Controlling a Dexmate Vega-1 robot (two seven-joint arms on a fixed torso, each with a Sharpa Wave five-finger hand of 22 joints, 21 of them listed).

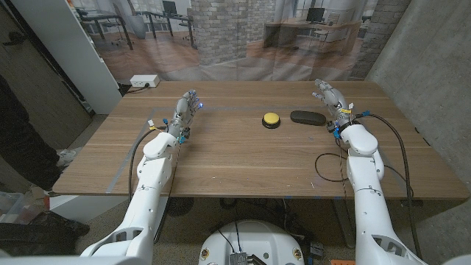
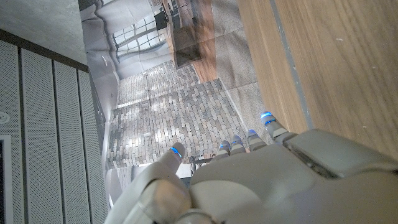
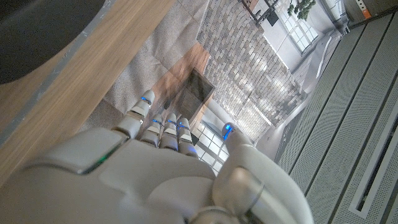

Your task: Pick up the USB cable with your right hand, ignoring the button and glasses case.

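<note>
Left of right hand point(image 1: 333, 99): case point(image 1: 305, 117) ends visible

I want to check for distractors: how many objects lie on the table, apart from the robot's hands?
3 that I can make out: a yellow button near the far middle, a dark glasses case just right of it, and a white power strip at the far left. A USB cable is not discernible.

on the table point(image 1: 235, 158): one yellow button point(image 1: 271, 119), one dark glasses case point(image 1: 308, 118), one white power strip, one black cable point(image 1: 327, 163)
</note>
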